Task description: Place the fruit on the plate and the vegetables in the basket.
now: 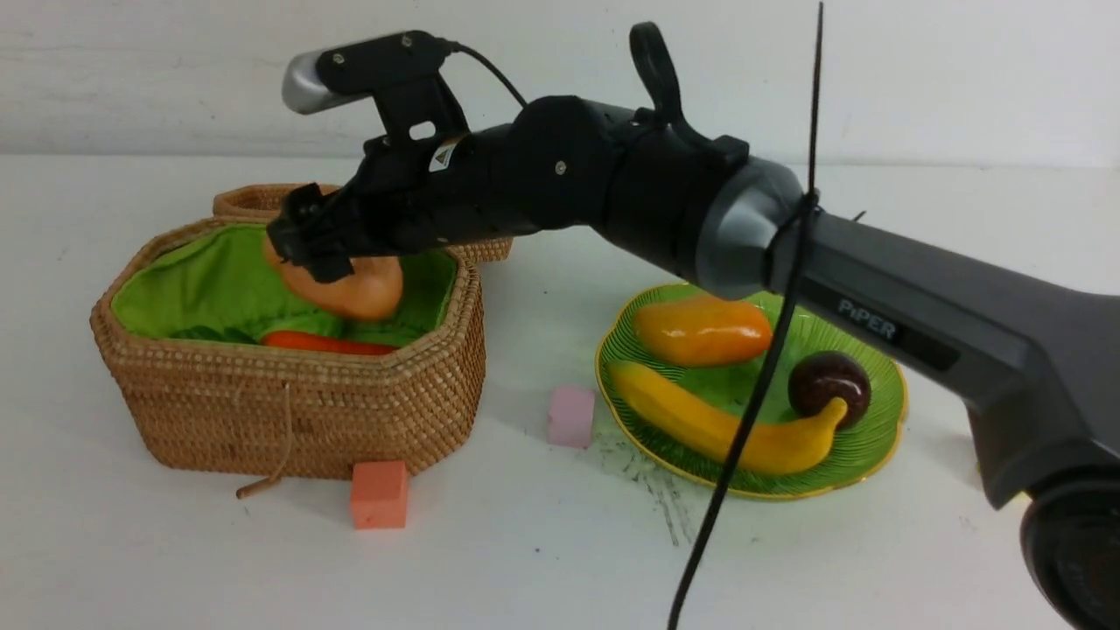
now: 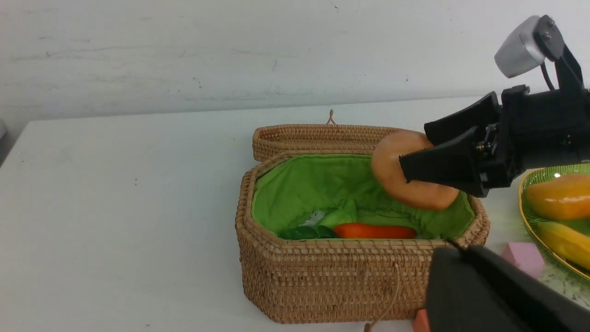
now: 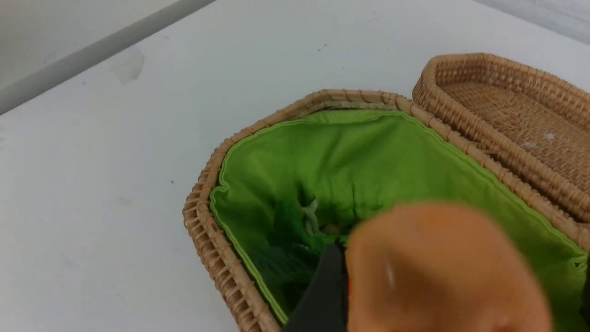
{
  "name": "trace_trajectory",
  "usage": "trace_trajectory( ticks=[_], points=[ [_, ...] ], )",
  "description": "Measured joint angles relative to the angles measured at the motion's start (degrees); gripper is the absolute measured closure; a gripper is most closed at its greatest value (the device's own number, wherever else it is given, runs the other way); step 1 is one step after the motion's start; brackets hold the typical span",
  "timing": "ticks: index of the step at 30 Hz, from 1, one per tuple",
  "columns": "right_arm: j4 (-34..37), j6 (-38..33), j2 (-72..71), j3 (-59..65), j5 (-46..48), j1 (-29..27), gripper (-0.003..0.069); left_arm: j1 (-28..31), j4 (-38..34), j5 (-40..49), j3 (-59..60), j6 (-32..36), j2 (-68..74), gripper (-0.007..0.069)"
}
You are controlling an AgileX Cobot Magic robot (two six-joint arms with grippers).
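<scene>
Right gripper (image 1: 328,262): we see its fingers spread wide with the potato (image 1: 354,284) between them, above the open basket (image 1: 289,411); whether they still press it we cannot tell.
Left gripper: out of sight — closed, with nothing held.
Basket: at nine o'clock from the plate (image 1: 862,446); carrot (image 1: 328,343) and green pod (image 2: 306,232) lie on its lining.
Plate: we count mango (image 1: 704,330) at twelve o'clock, banana (image 1: 722,424) across the front, mangosteen (image 1: 829,385) at three.
Cubes: pink cube (image 1: 570,416) between basket and plate — orange cube (image 1: 380,494) touching the basket's front.

surface: white table (image 1: 175,560) | on it: basket (image 1: 289,420), plate (image 1: 866,446), pink cube (image 1: 570,416), orange cube (image 1: 379,494)
</scene>
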Motion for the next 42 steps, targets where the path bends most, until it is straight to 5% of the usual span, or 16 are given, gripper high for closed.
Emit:
trace_trajectory(
  ticks=[9, 14, 18, 20, 29, 42],
  points=[
    [-4.37, 0.72, -8.41, -0.07, 10.07, 0.0, 0.0089, 0.0, -1.54, -1.6, 0.0, 0.0, 0.0, 0.0629],
    [-10.18, 8.82, -19.71, -0.35, 28.34, 0.0, 0.0333, 0.0, -10.07, -6.15, 0.0, 2.13, 0.0, 0.0629],
    [-17.69, 14.79, -28.38, -0.67, 43.75, 0.06, 0.0592, 0.0, -20.6, -10.7, 0.42, 10.08, -1.28, 0.0629],
    [-20.63, 18.29, -31.41, 0.02, 46.43, 0.06, 0.0658, 0.0, -25.27, -13.02, 1.91, 13.39, -3.6, 0.0628],
    [-25.73, 31.5, -53.86, 26.2, 47.22, 0.06, 0.0659, 0.0, -35.6, -22.9, 16.91, 17.83, -22.44, 0.0628],
    [-26.03, 41.45, -76.44, 60.04, 43.31, 0.06, 0.0654, 0.0, -36.5, -28.43, 33.82, 17.4, -28.38, 0.062]
  ],
)
